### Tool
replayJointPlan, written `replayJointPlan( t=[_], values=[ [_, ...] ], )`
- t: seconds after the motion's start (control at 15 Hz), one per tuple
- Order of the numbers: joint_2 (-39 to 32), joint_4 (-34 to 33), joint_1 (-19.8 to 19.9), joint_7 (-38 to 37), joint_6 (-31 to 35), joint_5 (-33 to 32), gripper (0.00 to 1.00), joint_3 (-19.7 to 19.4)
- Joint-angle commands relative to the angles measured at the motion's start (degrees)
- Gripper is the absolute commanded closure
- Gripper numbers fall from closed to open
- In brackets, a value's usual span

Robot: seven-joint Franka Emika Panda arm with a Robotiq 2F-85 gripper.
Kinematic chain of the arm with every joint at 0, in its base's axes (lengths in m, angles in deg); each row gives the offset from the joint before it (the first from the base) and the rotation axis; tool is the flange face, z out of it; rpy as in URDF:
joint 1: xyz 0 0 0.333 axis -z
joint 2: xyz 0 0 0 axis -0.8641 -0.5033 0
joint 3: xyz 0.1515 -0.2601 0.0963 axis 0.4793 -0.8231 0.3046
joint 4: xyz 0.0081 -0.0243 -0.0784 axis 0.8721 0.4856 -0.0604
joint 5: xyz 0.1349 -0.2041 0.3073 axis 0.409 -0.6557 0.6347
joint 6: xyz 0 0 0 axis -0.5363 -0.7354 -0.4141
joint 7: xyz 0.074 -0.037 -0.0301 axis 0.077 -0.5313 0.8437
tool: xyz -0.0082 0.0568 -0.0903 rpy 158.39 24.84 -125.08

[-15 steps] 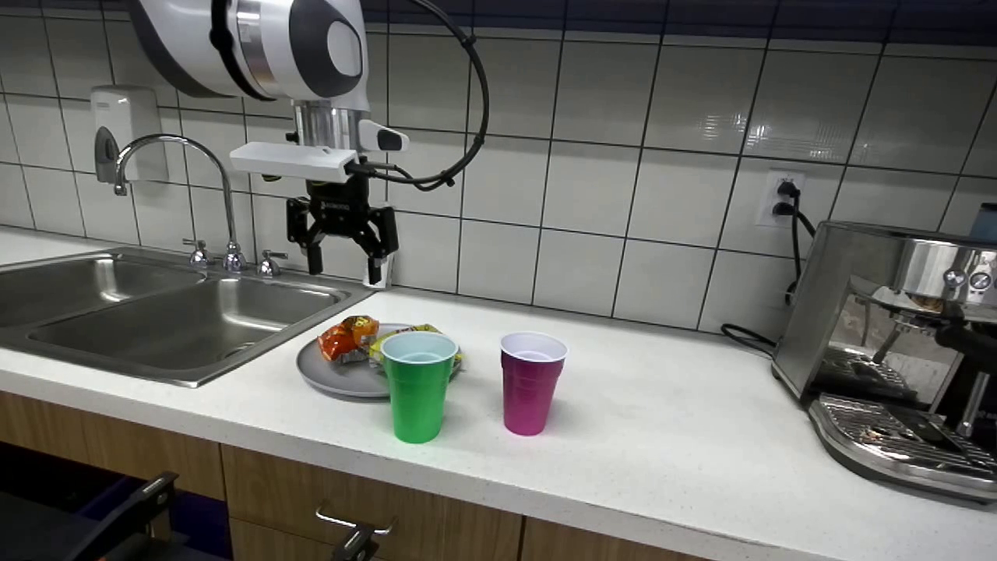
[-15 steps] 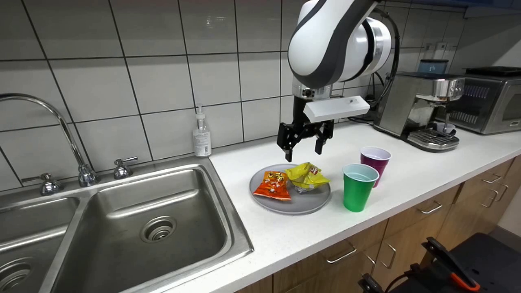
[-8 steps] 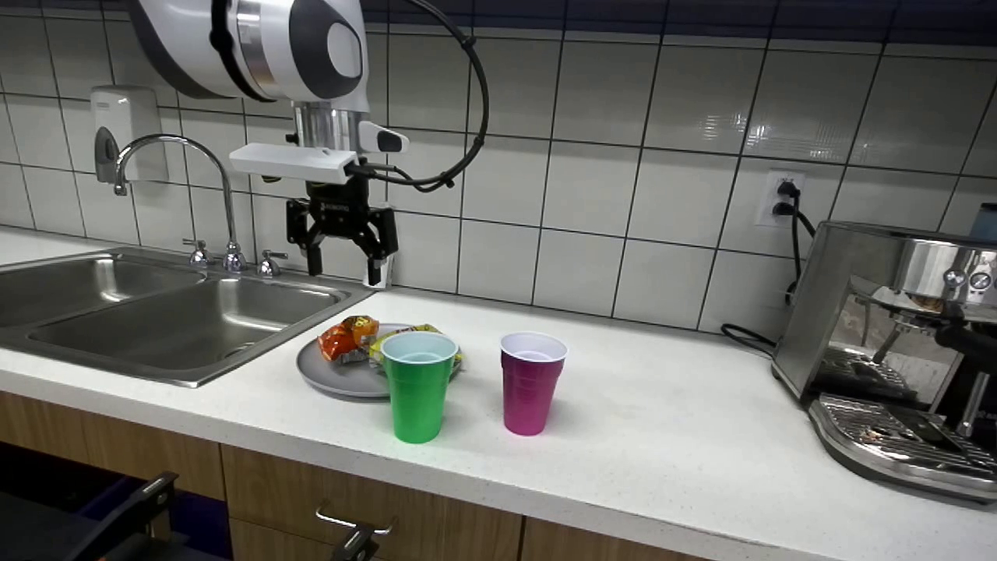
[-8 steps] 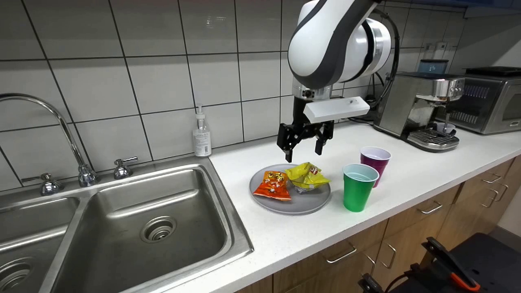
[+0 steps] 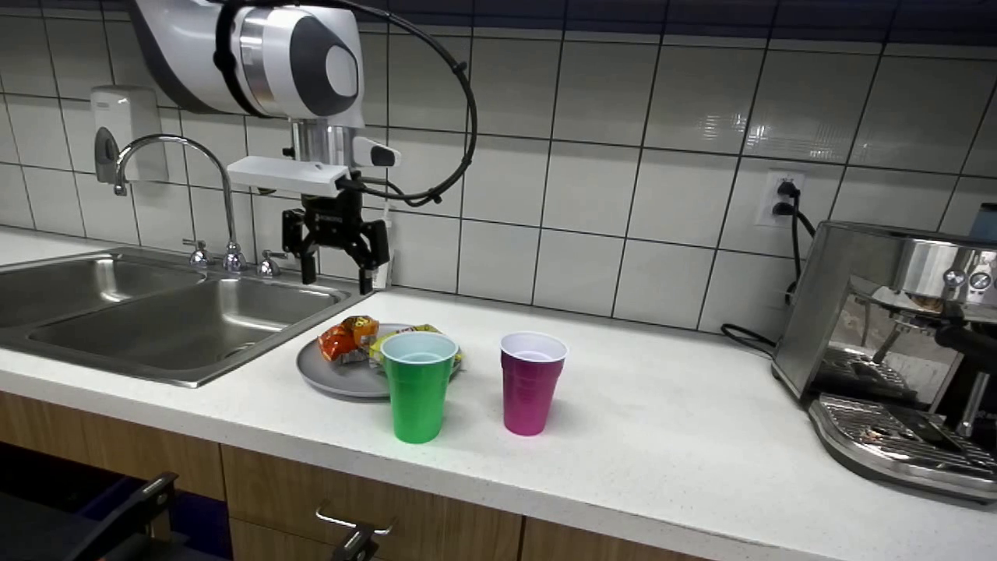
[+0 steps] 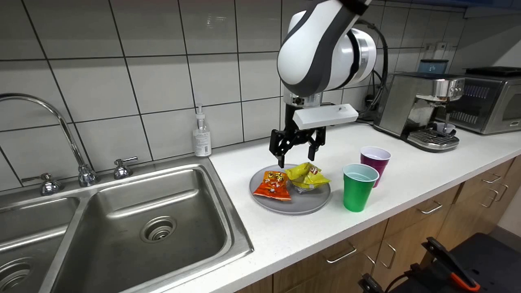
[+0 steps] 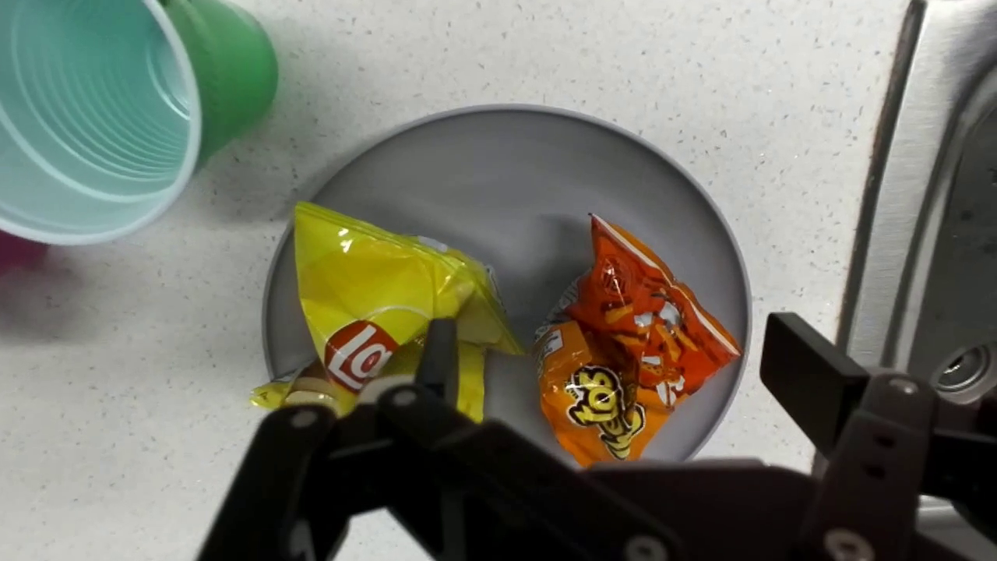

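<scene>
Operator: How does the hand [image 6: 296, 160] stand?

Spotter: Your hand hangs in the air above the table [image 5: 662, 405], jaws wide apart and pointing down. You are gripping nothing.

Operator: And what is closest to it?

Spotter: The grey plate [image 7: 498, 156], on the table, with an orange snack bag [image 7: 631, 343] and a yellow snack bag [image 7: 382, 280] lying on it. In the wrist view you see the orange one in the stretch between your two fingers [image 7: 814, 374], and one finger partly covers the yellow one. In an exterior view there is a gap between your fingertips [image 5: 365, 282] and the bags, so you touch neither. The two bags lie side by side; whether they meet, you cannot tell.

Operator: Where are the cups?

Spotter: The green cup [image 5: 419, 397] stands upright just beside your plate. The magenta cup [image 5: 531, 393] stands upright near it, farther from the plate.

Operator: What else is around?

Spotter: You have the sink [image 6: 163, 189] set into the table on the plate's other side, with a soap bottle [image 6: 202, 140] at its back corner by the tiled wall [image 5: 592, 195]. The coffee machine [image 6: 401, 106] stands well apart.
</scene>
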Motion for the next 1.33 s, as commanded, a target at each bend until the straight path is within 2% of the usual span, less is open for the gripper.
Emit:
replayJointPlan(
  t=[0.0,0.67,1.27],
  values=[
    [-4.9,-4.3,-0.9,-3.8,0.8,-0.2,0.0,0.4],
    [-14.7,-11.1,-4.8,-11.0,2.7,-4.6,0.0,-2.5],
    [-18.8,-13.8,-5.7,-10.7,3.8,-3.5,0.0,-3.3]
  ],
)
